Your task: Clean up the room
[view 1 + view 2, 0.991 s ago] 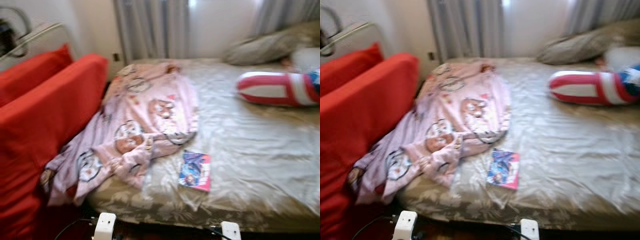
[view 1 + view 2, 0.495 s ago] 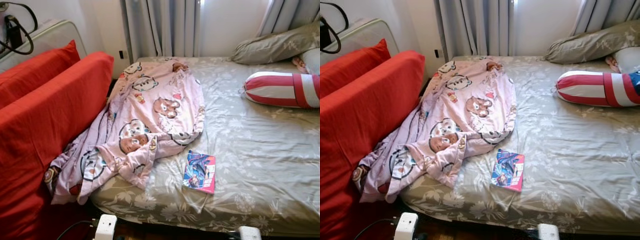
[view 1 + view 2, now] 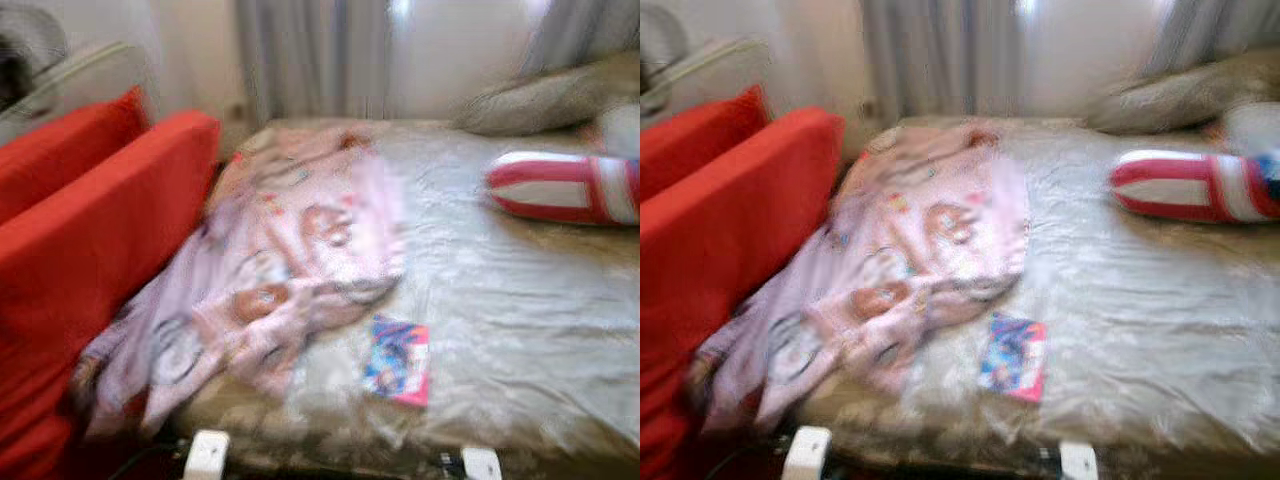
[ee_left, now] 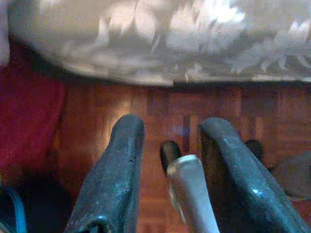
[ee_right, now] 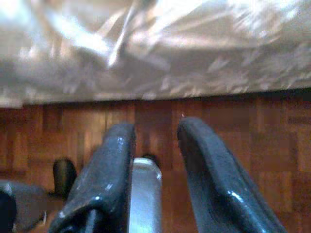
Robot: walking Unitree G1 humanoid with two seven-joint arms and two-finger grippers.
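The eye views are blurred. A pink cartoon-print blanket [image 3: 290, 270] lies crumpled over the left side of the bed [image 3: 520, 300] and hangs off its near left corner. A small colourful book [image 3: 398, 360] lies flat on the grey floral sheet, just right of the blanket, near the front edge. My left gripper [image 4: 171, 124] hangs low in front of the bed edge, open over the wooden floor with nothing held. My right gripper [image 5: 155, 125] hangs the same way, open and empty.
A red sofa back [image 3: 90, 230] stands tight against the bed's left side. A red-and-white striped bolster [image 3: 565, 187] and a grey pillow [image 3: 540, 100] lie at the far right. Curtains [image 3: 310, 60] hang behind. Parquet floor [image 4: 146, 104] runs under the bed.
The eye views went from sharp to blurred and shifted slightly, so the camera is moving. Blanket, book and bolster lie where they were.
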